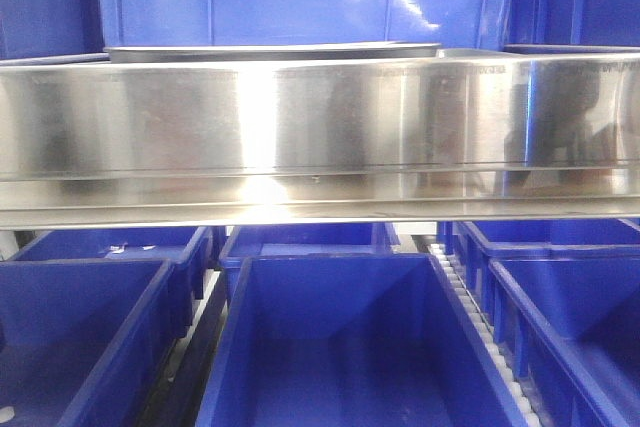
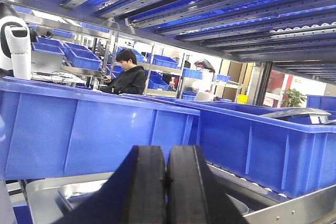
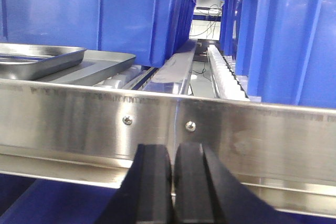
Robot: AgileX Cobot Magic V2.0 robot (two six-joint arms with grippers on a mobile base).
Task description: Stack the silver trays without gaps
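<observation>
In the right wrist view, two silver trays lie on the shelf at the left. The upper tray (image 3: 37, 57) rests partly on a lower tray (image 3: 100, 64), offset from it. The front view shows only a thin tray edge (image 1: 270, 50) above the steel rail. My right gripper (image 3: 172, 150) is shut on nothing, just in front of the screwed rail (image 3: 252, 129) and right of the trays. My left gripper (image 2: 167, 153) is also shut and empty. It hovers over the shelf, with a silver tray (image 2: 79, 192) below and to its left.
Tall blue bins (image 2: 94, 129) stand behind the trays, and more blue bins (image 1: 350, 347) fill the level below the rail (image 1: 320, 127). A white roller track (image 3: 226, 74) runs between the bins. A seated person (image 2: 128, 77) is far behind.
</observation>
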